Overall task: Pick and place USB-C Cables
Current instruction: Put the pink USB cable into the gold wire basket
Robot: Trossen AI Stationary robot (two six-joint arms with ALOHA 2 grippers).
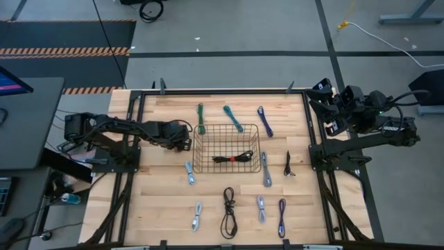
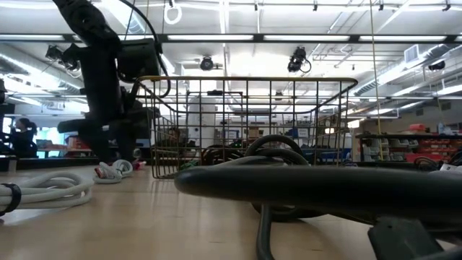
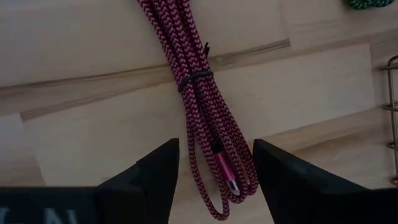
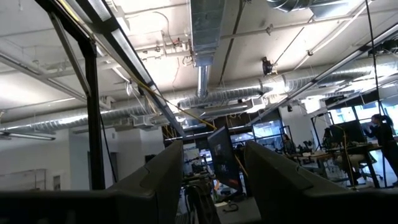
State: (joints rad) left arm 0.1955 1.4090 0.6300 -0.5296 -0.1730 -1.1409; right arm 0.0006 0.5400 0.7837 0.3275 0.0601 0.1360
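A magenta braided cable bundle, bound by a thin tie, lies flat on the wooden table. My left gripper is open just above it, one finger on each side of its looped end, left of the wire basket; I cannot tell whether the fingers touch it. In the high view my left gripper hides this cable. A black cable with a red band lies in the basket. My right gripper is open and empty, parked at the table's far right.
Green, teal and purple cables lie beyond the basket. Pale blue-grey cables, a small black one, a long black one and a purple one lie nearer the front.
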